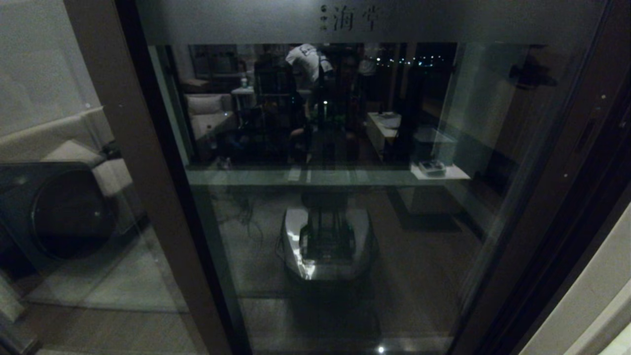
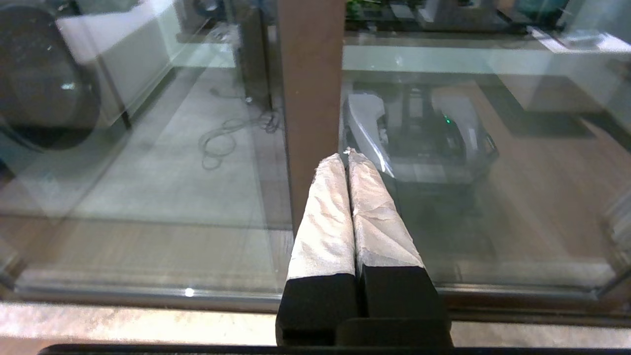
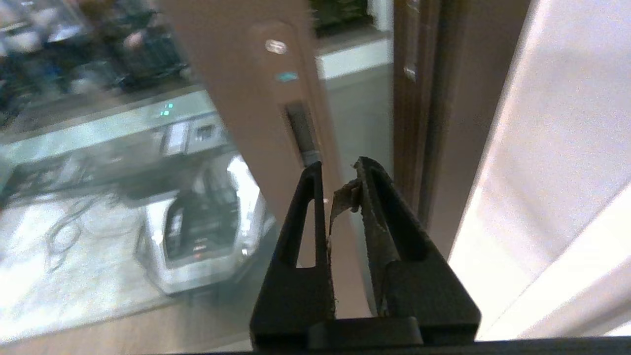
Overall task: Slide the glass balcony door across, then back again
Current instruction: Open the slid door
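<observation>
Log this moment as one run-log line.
stage: approach handle | right gripper: nearly shut, empty, just short of slot handle on glass balcony door | left gripper: shut, idle by a frame upright | door: not yet gripped

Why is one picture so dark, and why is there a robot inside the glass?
Head view: dim, and the glass balcony door mirrors the room and the robot's own base. Left wrist view: brighter, with pale reflections across the glass past the shut left gripper. Right wrist view: smeared by motion blur around the right gripper near the slot handle.
</observation>
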Motion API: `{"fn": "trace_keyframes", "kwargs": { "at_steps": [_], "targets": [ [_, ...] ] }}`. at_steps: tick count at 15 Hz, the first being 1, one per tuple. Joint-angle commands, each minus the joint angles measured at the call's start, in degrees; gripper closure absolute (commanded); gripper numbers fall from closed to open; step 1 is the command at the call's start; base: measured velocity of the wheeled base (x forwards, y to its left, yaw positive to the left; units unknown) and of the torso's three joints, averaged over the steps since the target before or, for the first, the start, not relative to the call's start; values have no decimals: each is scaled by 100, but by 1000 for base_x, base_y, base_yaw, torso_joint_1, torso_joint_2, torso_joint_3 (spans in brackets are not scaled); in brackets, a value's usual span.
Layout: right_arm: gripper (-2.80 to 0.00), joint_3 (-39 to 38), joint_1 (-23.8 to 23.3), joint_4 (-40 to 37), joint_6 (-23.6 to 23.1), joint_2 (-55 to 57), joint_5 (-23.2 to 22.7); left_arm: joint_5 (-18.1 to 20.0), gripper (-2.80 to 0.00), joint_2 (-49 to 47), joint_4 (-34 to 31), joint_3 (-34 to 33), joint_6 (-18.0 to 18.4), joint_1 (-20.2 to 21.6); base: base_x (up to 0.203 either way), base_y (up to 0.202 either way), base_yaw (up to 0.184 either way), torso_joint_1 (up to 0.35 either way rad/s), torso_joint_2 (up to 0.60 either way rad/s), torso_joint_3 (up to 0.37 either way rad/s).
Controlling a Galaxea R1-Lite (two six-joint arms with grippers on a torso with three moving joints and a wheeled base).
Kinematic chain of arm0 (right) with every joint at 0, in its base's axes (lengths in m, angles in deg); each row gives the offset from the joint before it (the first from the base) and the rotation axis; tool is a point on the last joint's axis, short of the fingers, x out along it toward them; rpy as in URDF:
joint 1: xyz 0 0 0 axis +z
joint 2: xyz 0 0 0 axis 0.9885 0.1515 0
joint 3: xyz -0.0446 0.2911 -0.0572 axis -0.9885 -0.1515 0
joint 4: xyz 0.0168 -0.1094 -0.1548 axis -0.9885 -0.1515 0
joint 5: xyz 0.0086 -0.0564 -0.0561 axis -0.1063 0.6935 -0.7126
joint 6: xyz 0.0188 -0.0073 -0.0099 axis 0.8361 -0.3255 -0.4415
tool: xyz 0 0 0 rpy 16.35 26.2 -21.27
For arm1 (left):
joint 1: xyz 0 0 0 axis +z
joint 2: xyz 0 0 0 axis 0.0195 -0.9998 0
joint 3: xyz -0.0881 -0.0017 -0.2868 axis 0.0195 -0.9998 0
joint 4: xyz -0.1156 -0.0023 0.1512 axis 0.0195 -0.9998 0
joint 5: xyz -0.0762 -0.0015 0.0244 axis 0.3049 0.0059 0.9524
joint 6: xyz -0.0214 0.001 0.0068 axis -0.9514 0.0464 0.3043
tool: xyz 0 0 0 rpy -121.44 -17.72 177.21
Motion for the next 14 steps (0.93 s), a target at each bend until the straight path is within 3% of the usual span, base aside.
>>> {"fn": "trace_keyframes", "kwargs": {
  "at_steps": [1,5,8,14],
  "targets": [
    [0,-52,213,25,-4,223,277,-2,0,1,-3,3,2,1,0,0,0,0,0,0],
    [0,775,384,230,69,695,488,-2,0,1,-3,3,2,1,0,0,0,0,0,0],
    [0,1157,405,202,29,810,1591,-2,0,1,-3,3,2,1,0,0,0,0,0,0],
    [0,1328,356,-976,-290,543,1594,-2,0,1,-3,3,2,1,0,0,0,0,0,0]
  ]
}}
